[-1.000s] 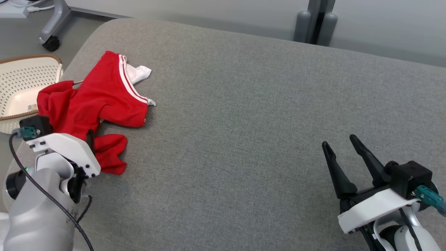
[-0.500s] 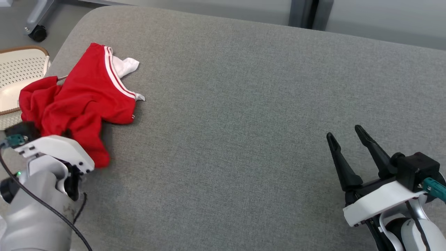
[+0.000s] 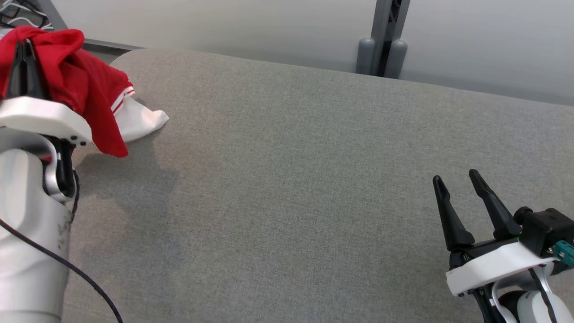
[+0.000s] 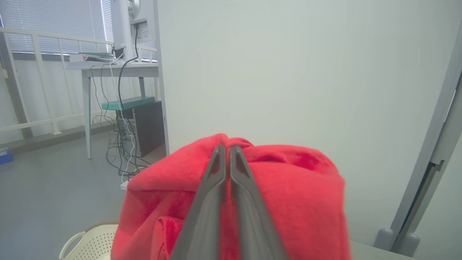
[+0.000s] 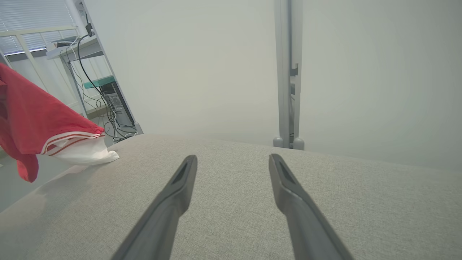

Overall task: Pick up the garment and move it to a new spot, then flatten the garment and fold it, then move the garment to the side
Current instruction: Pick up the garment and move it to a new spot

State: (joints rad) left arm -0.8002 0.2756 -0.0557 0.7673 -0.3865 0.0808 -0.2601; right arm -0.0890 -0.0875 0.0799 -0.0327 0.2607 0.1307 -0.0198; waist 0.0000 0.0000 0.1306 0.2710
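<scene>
Grey fabric-covered padding (image 3: pixel 314 188) is stretching across the scene, with a pale wall (image 3: pixel 224 27) and a grey post (image 3: pixel 381 49) standing behind it. At the far left corner, the left gripper (image 3: pixel 23 45) is pointing upward with its two dark fingers pressed together, pinching a bunch of the garment (image 3: pixel 85 85). The red jersey is hanging from that grip in a crumpled drape, spilling down beside the gripper's white body. One white sleeve (image 3: pixel 141 120), edged with red-and-white striped trim, is trailing low and appears to be resting on the padding's corner, though the contact is hard to confirm. In the left wrist view, red cloth is bulging around both sides of the closed fingers, and a cream perforated basket (image 4: pixel 88 242) is showing at the bottom edge beneath it. At the near right, the right gripper (image 3: pixel 455 177) is hovering over the padding with its fingers spread apart, gripping nothing, well apart from the garment.
</scene>
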